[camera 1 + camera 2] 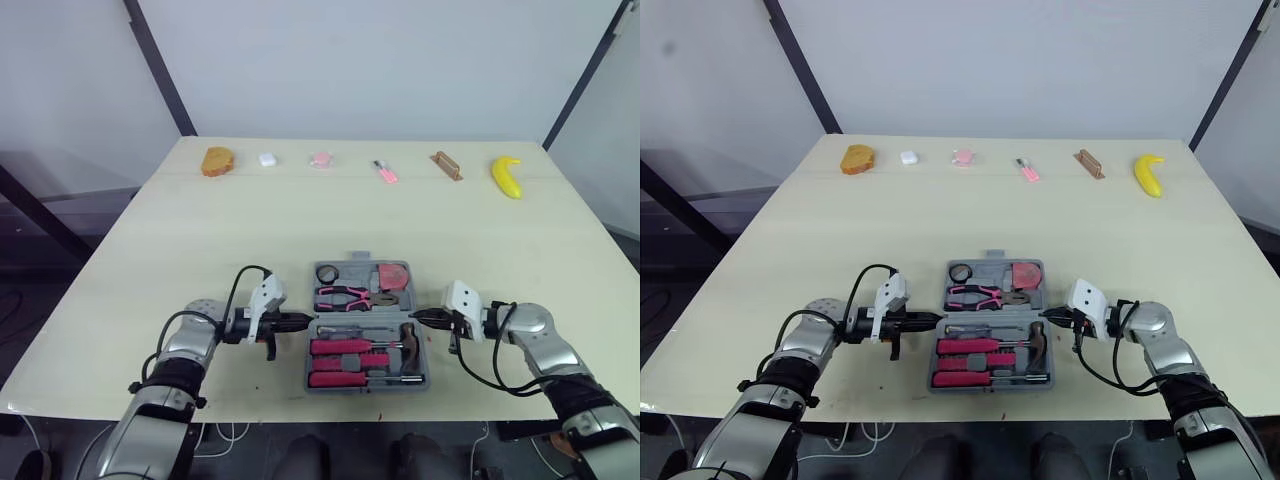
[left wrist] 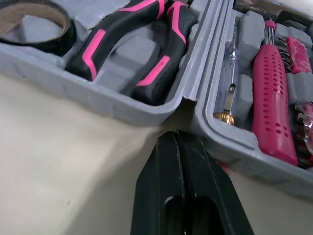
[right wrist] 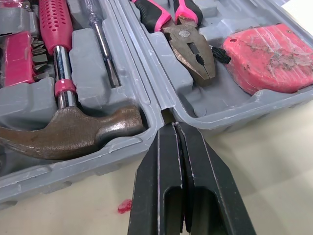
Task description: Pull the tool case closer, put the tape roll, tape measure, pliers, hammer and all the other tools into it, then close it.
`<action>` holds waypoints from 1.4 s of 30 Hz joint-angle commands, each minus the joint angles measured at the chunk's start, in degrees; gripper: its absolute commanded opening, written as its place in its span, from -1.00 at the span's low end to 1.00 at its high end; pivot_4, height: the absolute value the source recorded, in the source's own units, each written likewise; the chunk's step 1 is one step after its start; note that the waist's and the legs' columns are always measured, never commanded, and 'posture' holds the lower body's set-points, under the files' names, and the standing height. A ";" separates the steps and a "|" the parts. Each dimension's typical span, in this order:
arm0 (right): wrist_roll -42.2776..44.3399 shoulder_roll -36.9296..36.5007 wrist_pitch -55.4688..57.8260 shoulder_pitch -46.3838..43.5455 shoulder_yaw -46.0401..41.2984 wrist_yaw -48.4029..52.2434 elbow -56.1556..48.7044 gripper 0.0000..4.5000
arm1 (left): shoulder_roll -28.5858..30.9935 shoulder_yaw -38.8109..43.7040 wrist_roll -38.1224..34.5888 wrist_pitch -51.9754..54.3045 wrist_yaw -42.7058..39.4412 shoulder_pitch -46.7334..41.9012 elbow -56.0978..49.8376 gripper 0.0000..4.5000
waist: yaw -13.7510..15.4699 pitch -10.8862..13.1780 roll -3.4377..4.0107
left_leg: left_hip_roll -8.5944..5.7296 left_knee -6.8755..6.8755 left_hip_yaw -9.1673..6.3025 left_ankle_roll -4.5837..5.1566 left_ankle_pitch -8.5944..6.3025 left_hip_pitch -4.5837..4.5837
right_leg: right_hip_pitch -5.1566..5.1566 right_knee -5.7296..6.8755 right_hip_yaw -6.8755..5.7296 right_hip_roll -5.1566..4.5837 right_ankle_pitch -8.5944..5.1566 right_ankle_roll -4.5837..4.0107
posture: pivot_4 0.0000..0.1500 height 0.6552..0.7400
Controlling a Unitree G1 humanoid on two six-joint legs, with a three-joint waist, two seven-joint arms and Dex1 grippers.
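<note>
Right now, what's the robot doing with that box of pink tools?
The grey tool case lies open with tools already inside: tape roll, pliers and tape measure in the far half, hammer in the near half. The left gripper and right gripper, both shut, point at its hinge from either side. Closing it is what's left.

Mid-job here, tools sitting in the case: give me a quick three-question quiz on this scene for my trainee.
1. True or false: the tool case is closed.
2. Which shares a case half with the pliers? A hammer; B tape roll; C banana.
3. Fill in: the left tool and right tool each have their fingers ____, tips by the case's hinge line.
Key: 1 false; 2 B; 3 shut.
</note>
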 commanded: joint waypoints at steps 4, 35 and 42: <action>-0.08 1.19 -1.21 -0.86 0.51 -0.13 -0.43 -0.98 | -1.03 -0.90 1.29 -1.89 0.02 -0.67 2.23 -1.00 | -0.01 -0.01 0.00 | 0.00 0.00 0.00 0.00 0.00 0.02 | 0.00 0.01 0.01 0.01 0.00 0.00 | 1.00 1.00; 4.16 -2.28 7.91 5.58 0.54 6.76 -10.16 -0.98 | -1.97 -5.20 1.77 3.78 -2.81 6.46 -14.11 -1.00 | 0.39 -0.01 0.01 | -0.01 -0.02 -0.07 0.00 0.00 0.00 | 0.02 -0.06 0.01 -0.05 0.00 0.00 | 1.00 1.00; 4.99 -3.22 10.61 7.38 0.25 7.44 -13.05 -0.98 | -1.31 -6.43 1.95 4.18 -3.25 7.22 -15.60 -1.00 | 0.40 -0.01 0.01 | -0.01 -0.02 -0.06 0.01 -0.01 0.01 | 0.02 -0.07 0.01 -0.04 0.00 0.00 | 1.00 1.00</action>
